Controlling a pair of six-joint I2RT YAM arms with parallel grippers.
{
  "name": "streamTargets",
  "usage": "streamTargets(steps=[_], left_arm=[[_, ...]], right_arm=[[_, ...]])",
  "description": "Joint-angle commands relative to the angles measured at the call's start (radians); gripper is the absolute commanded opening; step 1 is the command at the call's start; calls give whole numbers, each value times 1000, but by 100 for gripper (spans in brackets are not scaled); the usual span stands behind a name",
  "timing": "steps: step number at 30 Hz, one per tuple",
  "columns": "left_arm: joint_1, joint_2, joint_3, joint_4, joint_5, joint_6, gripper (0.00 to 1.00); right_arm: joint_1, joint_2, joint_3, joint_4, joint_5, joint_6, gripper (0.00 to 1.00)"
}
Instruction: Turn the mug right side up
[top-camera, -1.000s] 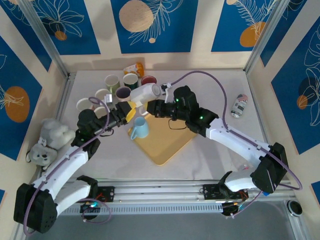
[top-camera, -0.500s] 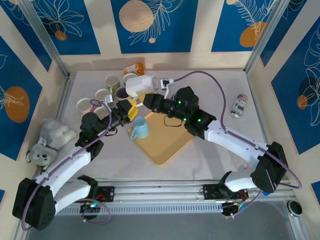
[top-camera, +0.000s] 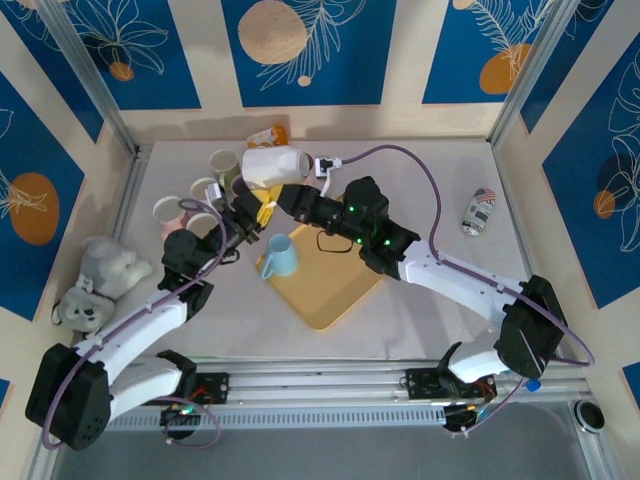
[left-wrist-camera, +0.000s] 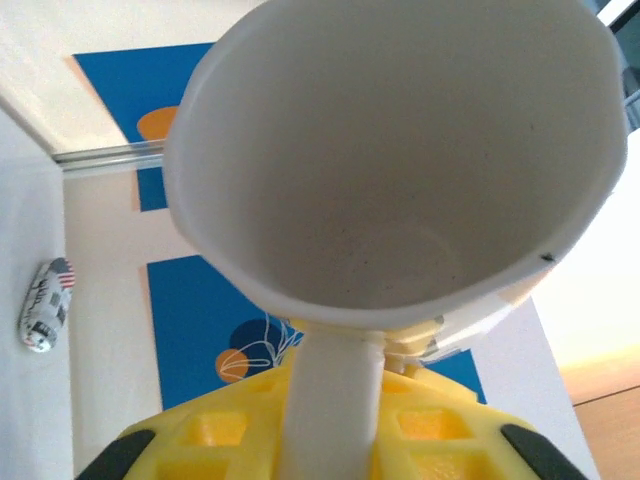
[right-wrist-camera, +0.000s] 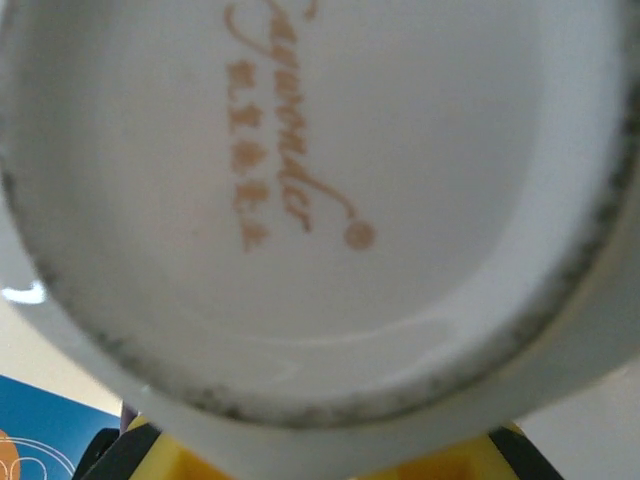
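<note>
Hanging on its side over the other mugs at the back of the worktop, the white mug lies between both hands: right hand clamped on its handle from the base side, left hand closed around its handle.

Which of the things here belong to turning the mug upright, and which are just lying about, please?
In the job: white mug, left gripper, right gripper.
Lying about: blue mug, yellow tray, other mugs, plush toy, can.
</note>
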Motion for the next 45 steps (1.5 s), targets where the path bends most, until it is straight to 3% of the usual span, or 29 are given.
streamTargets(steps=[1,3,6,11,16,23,27,32,39,45], left_arm=[[-14,-9,18,47,-48,41,10],[-14,-7,18,59,-54,57,0],[-15,-10,13,69,-61,86,0],[-13,-35,31,22,-49,169,0],[-9,-113,99,-208,-21,383,0],[1,-230,275,-817,-63,793,0],[7,-248,352,-1076,-141,984,0],[7,-242,456,-1365,-303,1219,0],[7,-235,478,-1477,-364,1431,0],[9,-189,462,-1466,-390,1475,0]], right_arm=[[23,-18,-4,126,11,13,0],[24,-19,-7,120,13,13,0],[25,-26,-7,78,27,2,3],[24,-52,-9,-11,53,-34,44],[15,-97,5,-193,86,-101,60],[-3,-196,49,-575,134,-308,63],[-28,-212,84,-803,173,-385,63],[-51,-212,102,-966,196,-447,63],[-92,-210,77,-1039,193,-452,63],[-122,-202,77,-1045,163,-450,62]])
